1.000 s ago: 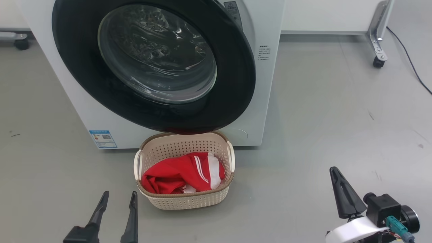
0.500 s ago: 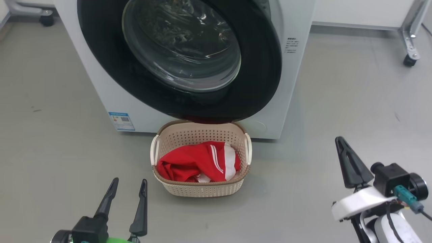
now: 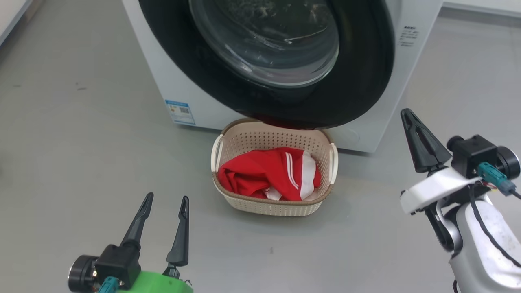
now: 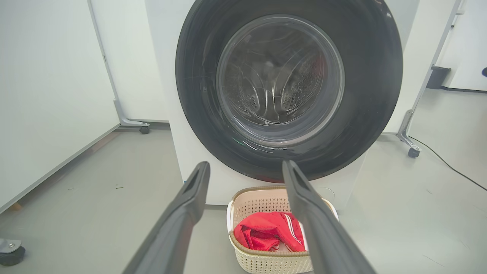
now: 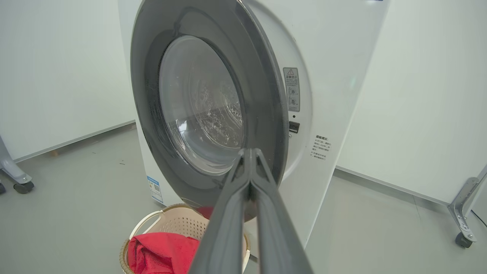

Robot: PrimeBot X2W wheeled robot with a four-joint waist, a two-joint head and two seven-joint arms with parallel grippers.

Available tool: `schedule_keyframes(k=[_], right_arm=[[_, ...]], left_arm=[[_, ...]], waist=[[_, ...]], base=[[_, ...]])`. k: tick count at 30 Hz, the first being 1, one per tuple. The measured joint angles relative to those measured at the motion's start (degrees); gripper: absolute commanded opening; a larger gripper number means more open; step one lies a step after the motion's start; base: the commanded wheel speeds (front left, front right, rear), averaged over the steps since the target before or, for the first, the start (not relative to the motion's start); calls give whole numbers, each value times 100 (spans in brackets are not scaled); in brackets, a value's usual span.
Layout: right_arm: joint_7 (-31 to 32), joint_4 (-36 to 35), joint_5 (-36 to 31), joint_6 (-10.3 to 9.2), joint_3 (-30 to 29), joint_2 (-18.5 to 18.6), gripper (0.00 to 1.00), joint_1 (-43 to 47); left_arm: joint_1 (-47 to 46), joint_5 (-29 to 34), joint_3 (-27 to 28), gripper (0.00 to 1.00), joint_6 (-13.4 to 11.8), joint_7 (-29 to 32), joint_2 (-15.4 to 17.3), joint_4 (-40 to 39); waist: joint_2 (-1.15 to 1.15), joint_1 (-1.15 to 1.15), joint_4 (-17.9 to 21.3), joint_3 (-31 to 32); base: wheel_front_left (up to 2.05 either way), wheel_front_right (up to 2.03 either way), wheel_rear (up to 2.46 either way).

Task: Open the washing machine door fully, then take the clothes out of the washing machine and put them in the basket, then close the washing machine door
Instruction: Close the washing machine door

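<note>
Beside the door (image 5: 205, 114), warning label (image 5: 292, 89), right wrist view

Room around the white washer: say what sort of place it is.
Probably a test lab staged as a laundry corner: a big white front-loading washing machine on bare grey floor, with white partition panels on castors around it.

Smooth grey floor (image 3: 73, 134), lightly scuffed. Left of the left end effector (image 4: 244, 164) stands a white partition panel (image 4: 49, 76) with a caster (image 4: 144, 129) (metal-footed); right of it, a black cable (image 4: 446, 164) crosses the floor.
</note>
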State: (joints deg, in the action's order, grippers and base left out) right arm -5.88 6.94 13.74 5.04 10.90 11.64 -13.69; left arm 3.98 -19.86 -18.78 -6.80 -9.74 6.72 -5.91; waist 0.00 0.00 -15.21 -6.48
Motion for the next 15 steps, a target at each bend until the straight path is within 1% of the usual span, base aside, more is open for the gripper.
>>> schedule_keyframes(k=[5, 11, 13, 15], right_arm=[[224, 144, 31, 90, 111, 78, 0, -521], [528, 345, 36, 147, 287, 297, 0, -1295], [621, 409, 89, 191, 353, 323, 0, -1545], [680, 467, 151, 196, 422, 331, 0, -1786]], left_arm=[[-164, 0, -15, 100, 4, -51, -37, -30], [-352, 0, -29, 100, 7, -118, -74, -41], [-397, 2, -29, 100, 7, -145, -82, -41], [-431, 2, -34, 100, 7, -149, -101, -38]], waist=[[0, 0, -206, -257], [0, 0, -417, -577], [0, 0, -471, -683], [0, 0, -517, -787]], base=[[0, 0, 0], [0, 0, 0], [0, 0, 0], [0, 0, 0]])
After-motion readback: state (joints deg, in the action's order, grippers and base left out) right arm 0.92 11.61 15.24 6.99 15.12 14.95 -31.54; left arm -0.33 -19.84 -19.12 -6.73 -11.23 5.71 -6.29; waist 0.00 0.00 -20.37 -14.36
